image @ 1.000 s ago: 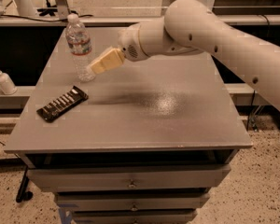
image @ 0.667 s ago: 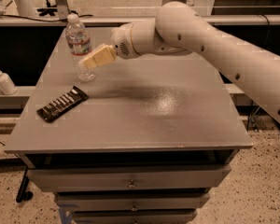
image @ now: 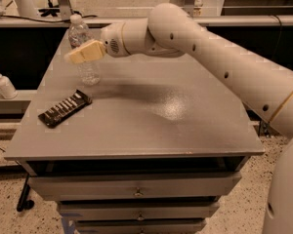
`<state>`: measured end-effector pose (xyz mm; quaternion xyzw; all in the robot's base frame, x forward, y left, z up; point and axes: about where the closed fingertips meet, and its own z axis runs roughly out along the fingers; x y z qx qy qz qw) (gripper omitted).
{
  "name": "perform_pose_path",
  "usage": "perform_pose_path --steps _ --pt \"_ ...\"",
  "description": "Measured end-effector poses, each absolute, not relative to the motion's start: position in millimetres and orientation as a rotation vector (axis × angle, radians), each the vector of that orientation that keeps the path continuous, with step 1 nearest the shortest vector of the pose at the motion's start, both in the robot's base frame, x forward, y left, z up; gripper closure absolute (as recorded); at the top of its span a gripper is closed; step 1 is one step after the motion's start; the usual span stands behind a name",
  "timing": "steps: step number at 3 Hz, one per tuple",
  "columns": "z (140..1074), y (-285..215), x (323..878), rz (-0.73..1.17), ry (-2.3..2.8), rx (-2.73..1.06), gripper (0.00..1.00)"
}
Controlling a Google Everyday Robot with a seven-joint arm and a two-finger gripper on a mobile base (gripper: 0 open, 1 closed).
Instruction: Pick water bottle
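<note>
The water bottle [image: 88, 70] is clear ribbed plastic with a white cap and stands upright on the back left part of the grey table [image: 151, 130]. My gripper [image: 74, 56], with beige tips, reaches in from the right at the height of the bottle's middle and overlaps it in the picture. It covers the bottle's label band. The cap and shoulder show above it and the lower body shows below it. Whether it touches the bottle cannot be told.
A flat black packet [image: 64, 108] lies on the table's left front, below the bottle. A small white pump dispenser [image: 3, 83] stands on a ledge left of the table. Drawers [image: 136, 189] sit under the tabletop. My arm spans the table's right back.
My gripper has moved left across the table's back and now overlaps the bottle's middle. The bottle and the black packet have stayed in place.
</note>
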<state>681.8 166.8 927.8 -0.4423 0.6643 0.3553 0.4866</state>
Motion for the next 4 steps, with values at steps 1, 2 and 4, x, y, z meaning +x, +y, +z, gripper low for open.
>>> perform_pose_path --steps 1,2,4 --pt "930 180 676 0.910 1.601 -1.075 0.18" --pt "931 178 671 0.927 1.597 -1.076 0.41" --pt "977 145 679 0.903 1.529 -1.071 0.88"
